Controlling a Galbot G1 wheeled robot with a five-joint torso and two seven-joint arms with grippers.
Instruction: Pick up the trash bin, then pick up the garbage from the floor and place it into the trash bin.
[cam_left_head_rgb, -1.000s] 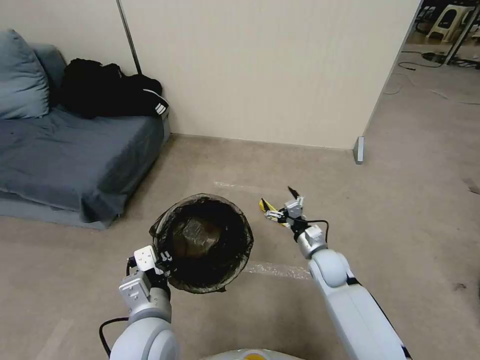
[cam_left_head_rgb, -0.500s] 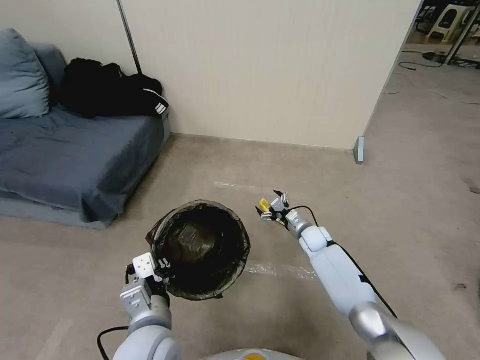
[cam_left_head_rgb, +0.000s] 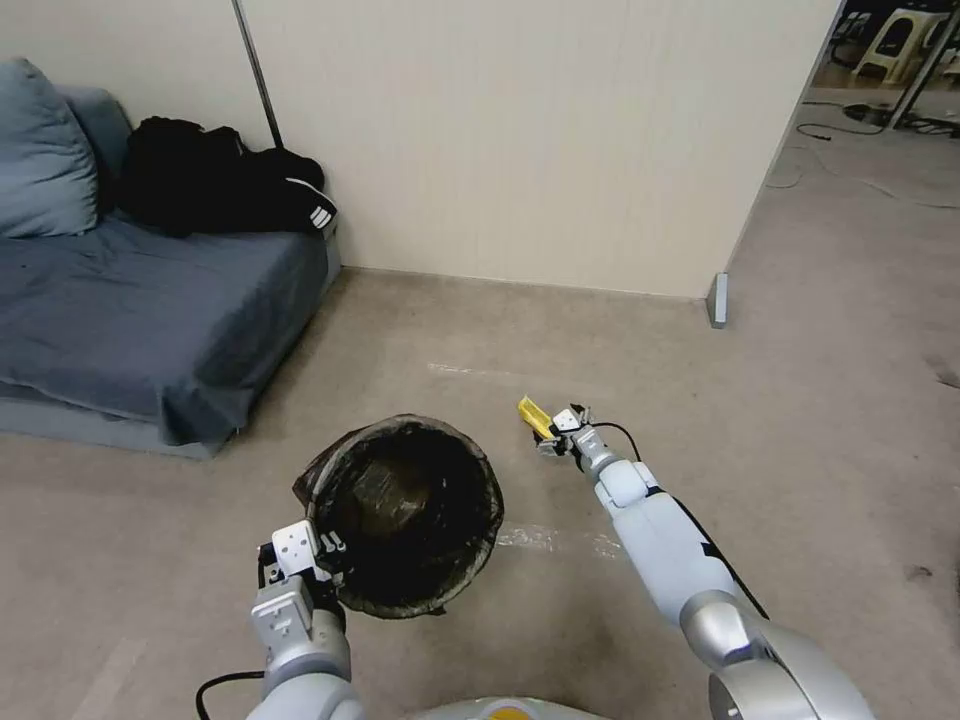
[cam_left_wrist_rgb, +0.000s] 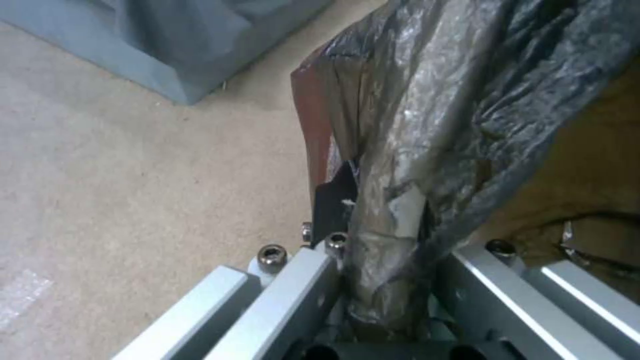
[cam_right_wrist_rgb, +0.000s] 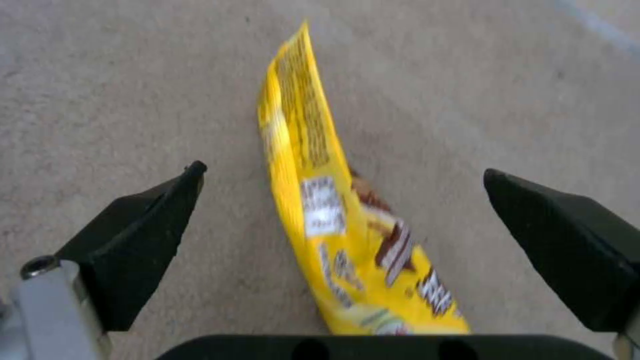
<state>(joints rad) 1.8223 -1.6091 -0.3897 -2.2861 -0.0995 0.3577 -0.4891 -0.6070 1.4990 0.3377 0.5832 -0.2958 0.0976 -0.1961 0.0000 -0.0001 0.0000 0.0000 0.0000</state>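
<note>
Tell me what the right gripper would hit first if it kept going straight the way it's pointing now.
Most likely the yellow wrapper. The right gripper is open and the wrapper lies on the floor between its fingers, straight ahead. Depth is hard to judge, so the fingertips may touch the floor at about the same time.

A living-room corner: grey sofa (cam_left_head_rgb: 150, 320) with cushion (cam_left_head_rgb: 40, 150), beige carpet (cam_left_head_rgb: 820, 400), panelled wall (cam_left_head_rgb: 520, 140).

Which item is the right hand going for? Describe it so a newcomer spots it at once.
Start at the beige partition wall and come down to the carpet in front of it, right of the trash bin held by the left hand. There lies a yellow wrapper, between the open fingers of the right hand. It is the one bright yellow thing on the floor.
</note>
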